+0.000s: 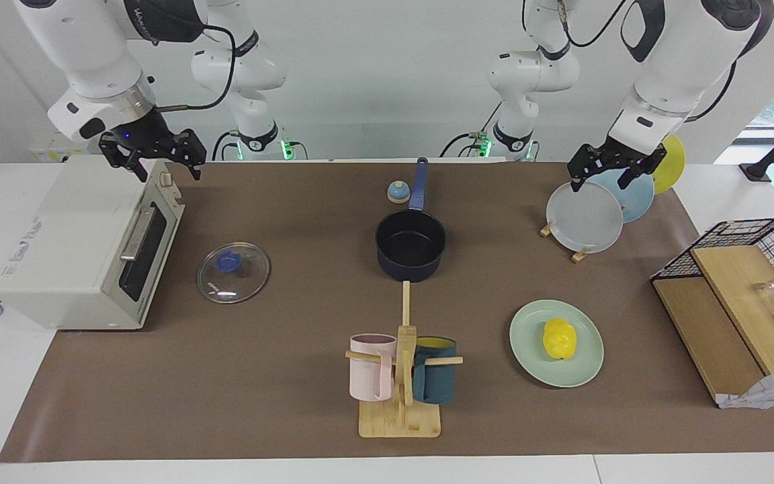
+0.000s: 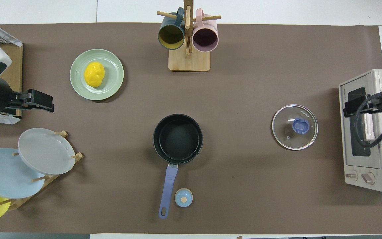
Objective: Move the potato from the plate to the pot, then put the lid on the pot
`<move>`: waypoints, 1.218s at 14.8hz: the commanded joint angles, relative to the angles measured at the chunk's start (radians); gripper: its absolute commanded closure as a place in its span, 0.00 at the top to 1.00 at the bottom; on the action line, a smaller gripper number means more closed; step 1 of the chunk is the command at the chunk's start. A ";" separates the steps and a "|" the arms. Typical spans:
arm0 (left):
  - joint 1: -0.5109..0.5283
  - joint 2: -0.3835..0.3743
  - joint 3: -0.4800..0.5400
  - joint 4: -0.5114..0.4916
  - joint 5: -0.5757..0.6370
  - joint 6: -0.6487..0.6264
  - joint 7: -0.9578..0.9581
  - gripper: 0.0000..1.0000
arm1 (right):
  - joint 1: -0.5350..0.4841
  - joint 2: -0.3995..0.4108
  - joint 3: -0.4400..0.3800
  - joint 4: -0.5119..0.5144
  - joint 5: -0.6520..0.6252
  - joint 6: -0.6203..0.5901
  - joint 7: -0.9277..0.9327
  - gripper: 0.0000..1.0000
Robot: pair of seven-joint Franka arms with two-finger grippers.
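Note:
The yellow potato [image 1: 559, 338] [image 2: 94, 74] lies on the mint-green plate [image 1: 582, 366] [image 2: 113, 79], toward the left arm's end of the table. The navy pot [image 1: 410, 243] [image 2: 177, 138] stands empty mid-table, its handle pointing toward the robots. The glass lid [image 1: 234, 272] [image 2: 294, 127] lies flat on the mat between the pot and the toaster oven. My left gripper [image 1: 598, 185] [image 2: 40, 101] is open and empty, raised over the plate rack. My right gripper [image 1: 168, 171] [image 2: 353, 108] is open and empty, raised over the toaster oven.
A white toaster oven [image 1: 84, 242] stands at the right arm's end. A mug tree [image 1: 400, 366] with a pink and a teal mug stands farther from the robots than the pot. A plate rack [image 1: 585, 216], a small bell dome [image 1: 397, 192] and a wire basket [image 1: 743, 282] are also here.

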 commanded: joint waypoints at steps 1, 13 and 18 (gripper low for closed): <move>-0.006 0.002 0.006 0.015 -0.019 -0.007 -0.002 1.00 | -0.002 0.000 -0.003 0.008 -0.002 -0.008 -0.007 1.00; -0.009 0.048 0.006 -0.002 -0.058 0.102 -0.012 1.00 | -0.002 0.000 -0.003 0.008 -0.002 -0.008 -0.005 1.00; -0.029 0.363 0.001 0.198 -0.038 0.137 -0.016 1.00 | -0.002 0.000 -0.003 0.008 -0.002 -0.008 -0.005 1.00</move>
